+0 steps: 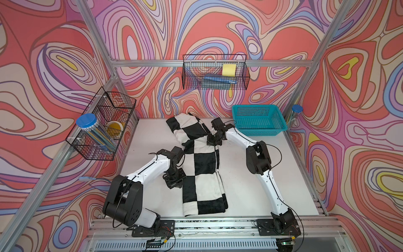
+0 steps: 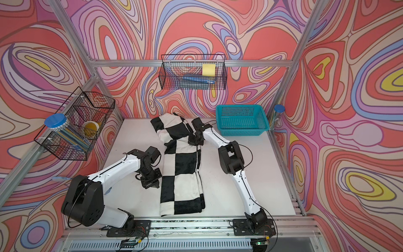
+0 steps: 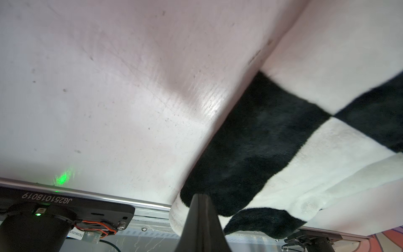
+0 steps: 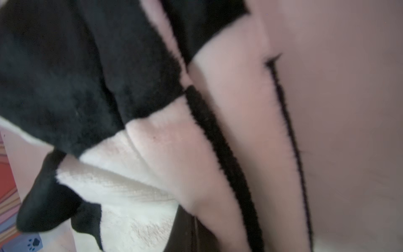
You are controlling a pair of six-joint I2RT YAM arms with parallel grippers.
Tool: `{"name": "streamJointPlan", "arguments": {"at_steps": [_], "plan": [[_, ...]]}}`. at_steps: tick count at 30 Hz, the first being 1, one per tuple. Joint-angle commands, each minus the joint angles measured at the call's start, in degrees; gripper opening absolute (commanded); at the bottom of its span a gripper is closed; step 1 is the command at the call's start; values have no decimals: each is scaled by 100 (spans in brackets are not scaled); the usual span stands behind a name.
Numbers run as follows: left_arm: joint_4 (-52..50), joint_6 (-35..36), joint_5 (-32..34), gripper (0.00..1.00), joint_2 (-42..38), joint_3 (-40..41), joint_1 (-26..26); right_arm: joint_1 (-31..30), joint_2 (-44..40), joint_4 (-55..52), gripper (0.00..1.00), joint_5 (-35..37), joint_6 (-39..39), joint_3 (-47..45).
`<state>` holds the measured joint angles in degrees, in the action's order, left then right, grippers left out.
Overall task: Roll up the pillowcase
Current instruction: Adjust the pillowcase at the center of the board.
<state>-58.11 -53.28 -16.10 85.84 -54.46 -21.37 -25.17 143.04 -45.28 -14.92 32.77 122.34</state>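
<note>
Pillowcase [image 1: 202, 165]: long strip, bench's back edge to front edge.
My left pincer [image 3: 200, 197]: clenched, beside its left side.
My right pincer [image 1: 211, 143]: clenched, at its right side.

Both top views look steeply down from high above the front rail [image 1: 218, 225] toward the back wall, and they hold the whole surface [image 1: 244, 185] with both arms. The left wrist camera hangs low over the surface and looks past the left end effector [image 3: 201, 197] to that rail. The right wrist camera is very close to the pillowcase [image 4: 141, 157], which all four views share.
</note>
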Motion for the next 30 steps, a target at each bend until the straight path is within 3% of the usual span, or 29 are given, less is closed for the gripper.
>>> {"name": "streamJointPlan", "arguments": {"at_steps": [1, 5, 9, 10, 14, 17, 21, 24, 30], "plan": [[156, 172, -138, 0, 262, -190, -132, 500, -206, -437, 0, 1370, 343, -949], [274, 241, -179, 0, 566, -370, -301, 513, -295, -603, 0, 1287, 170, -1019], [392, 272, -243, 0, 724, -390, -484, 537, -586, -61, 0, 1144, 62, -1263], [407, 289, -264, 2, 719, -377, -504, 545, -688, -14, 4, 1027, 20, -1171], [262, 463, -276, 39, 458, -196, -562, 542, -1206, -210, 35, 559, -54, -678], [85, 670, -312, 55, 178, -39, -557, 544, -1848, -299, 43, 319, 30, -987], [-93, 919, -666, 60, -137, 204, -595, 441, -2874, -686, 45, -33, 145, -2156], [-112, 1056, -942, 62, -252, 451, -743, 90, -3997, -754, 50, -222, 141, -3796], [114, 973, -880, 62, -117, 588, -1022, -1204, -5667, -472, 61, -978, 649, -6278]]}}
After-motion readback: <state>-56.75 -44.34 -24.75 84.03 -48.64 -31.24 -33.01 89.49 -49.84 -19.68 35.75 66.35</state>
